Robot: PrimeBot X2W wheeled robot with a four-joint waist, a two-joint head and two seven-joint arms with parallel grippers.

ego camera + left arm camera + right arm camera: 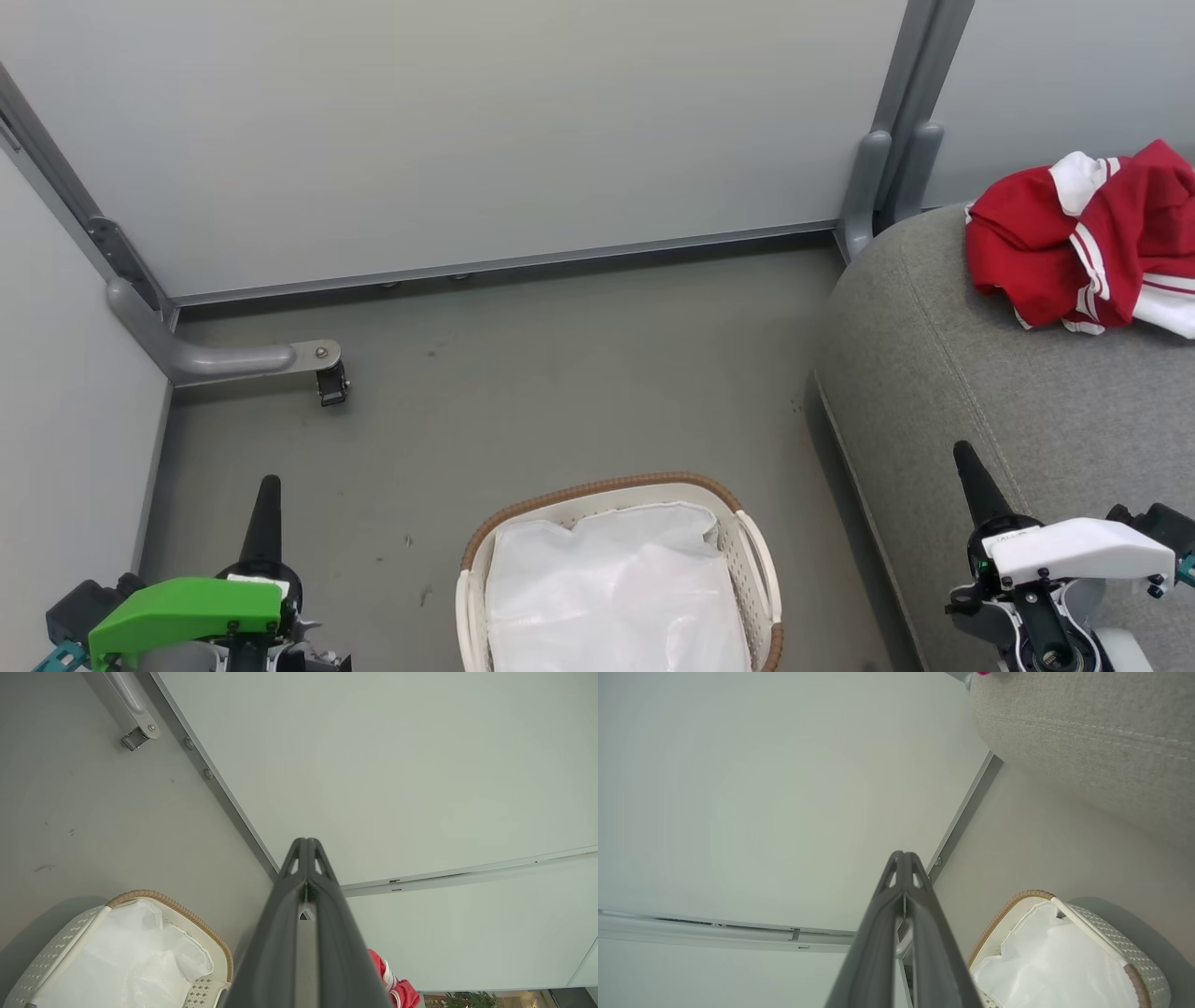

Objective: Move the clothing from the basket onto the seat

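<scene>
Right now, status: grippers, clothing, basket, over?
Both shut, empty: left gripper, right gripper. The clothing lies on the seat. The basket holds a liner sheet, no red fabric. No obstruction seen.

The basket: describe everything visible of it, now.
The basket is a small oval tub of white plastic with slotted sides, a side handle and a brown woven rim. It stands upright on the grey floor, beside the grey seat but apart from it. A crumpled white plastic sheet lines and covers its inside. Its near end is cut off by the head view's edge.
</scene>
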